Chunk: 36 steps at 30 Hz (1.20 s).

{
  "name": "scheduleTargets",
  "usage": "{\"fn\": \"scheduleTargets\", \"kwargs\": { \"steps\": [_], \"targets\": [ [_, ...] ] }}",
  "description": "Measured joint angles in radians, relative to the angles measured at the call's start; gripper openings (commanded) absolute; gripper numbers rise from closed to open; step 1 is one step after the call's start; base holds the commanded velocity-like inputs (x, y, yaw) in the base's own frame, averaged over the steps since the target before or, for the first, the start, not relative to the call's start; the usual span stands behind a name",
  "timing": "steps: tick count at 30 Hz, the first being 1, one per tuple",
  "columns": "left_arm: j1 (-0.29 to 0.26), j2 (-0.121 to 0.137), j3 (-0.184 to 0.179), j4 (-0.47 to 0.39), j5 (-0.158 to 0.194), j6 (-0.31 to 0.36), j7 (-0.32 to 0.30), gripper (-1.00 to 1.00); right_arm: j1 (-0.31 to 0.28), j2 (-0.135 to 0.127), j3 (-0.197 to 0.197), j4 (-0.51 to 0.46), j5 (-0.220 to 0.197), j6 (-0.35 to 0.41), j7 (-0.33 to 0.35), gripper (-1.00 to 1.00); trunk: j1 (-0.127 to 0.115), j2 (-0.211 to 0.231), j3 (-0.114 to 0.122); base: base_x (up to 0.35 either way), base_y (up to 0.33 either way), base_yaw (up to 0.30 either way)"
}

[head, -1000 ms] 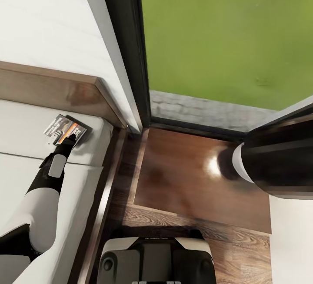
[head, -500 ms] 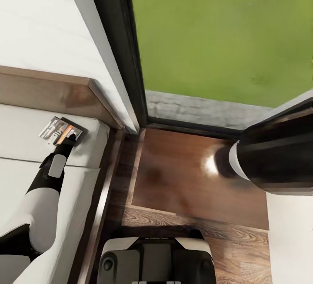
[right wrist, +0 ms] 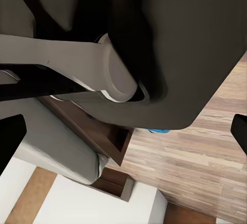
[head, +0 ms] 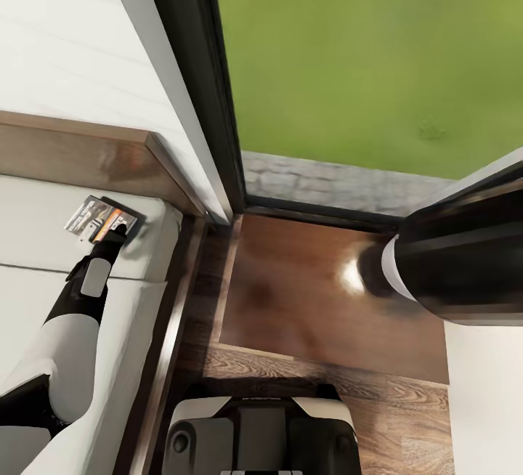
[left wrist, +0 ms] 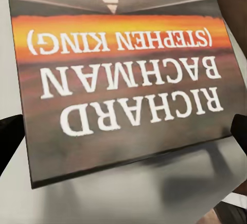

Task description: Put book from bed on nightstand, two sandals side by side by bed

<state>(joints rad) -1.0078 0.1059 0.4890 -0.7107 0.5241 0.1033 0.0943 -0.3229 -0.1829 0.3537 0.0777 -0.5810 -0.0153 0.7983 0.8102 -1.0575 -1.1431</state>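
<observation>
At nine o'clock in the head view, the Richard Bachman paperback (head: 102, 219) lies tilted on the bed (head: 33, 221) beside the headboard (head: 87, 159). The left gripper (head: 120, 231) meets its near edge; its fingers (left wrist: 9, 136) flank the cover spread apart, likely set to pinch. The right arm is at three o'clock. The right gripper's (right wrist: 123, 131) fingertips sit wide, holding nothing.
</observation>
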Motion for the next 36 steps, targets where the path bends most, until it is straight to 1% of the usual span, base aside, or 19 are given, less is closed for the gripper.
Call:
{"fn": "scheduleTargets", "kwargs": {
  "steps": [3,8,25,30,36],
  "targets": [
    [0.0,0.0,0.0,0.001,0.0,0.0,0.0,1.0,0.0,0.0,0.0,0.0,0.0,0.0,0.0,1.0,0.0,0.0,0.0,0.0,0.0,-0.013],
    [0.0,0.0,0.0,0.001,0.0,0.0,0.0,1.0,0.0,0.0,0.0,0.0,0.0,0.0,0.0,1.0,0.0,0.0,0.0,0.0,0.0,-0.155],
    [0.0,-0.001,0.0,0.001,0.0,0.0,0.0,1.0,0.0,0.0,0.0,0.0,0.0,0.0,0.0,1.0,0.0,0.0,0.0,0.0,0.0,-0.01],
    [0.0,-0.001,0.0,0.001,0.0,0.0,0.0,1.0,0.0,0.0,0.0,-0.001,0.0,0.0,0.0,1.0,0.0,0.0,0.001,0.0,0.0,-0.164],
    [0.0,-0.001,0.0,0.001,0.0,0.0,0.0,1.0,0.0,0.0,0.0,-0.001,0.0,0.0,0.0,1.0,0.0,0.0,0.002,0.0,0.0,-0.043]
  ]
}}
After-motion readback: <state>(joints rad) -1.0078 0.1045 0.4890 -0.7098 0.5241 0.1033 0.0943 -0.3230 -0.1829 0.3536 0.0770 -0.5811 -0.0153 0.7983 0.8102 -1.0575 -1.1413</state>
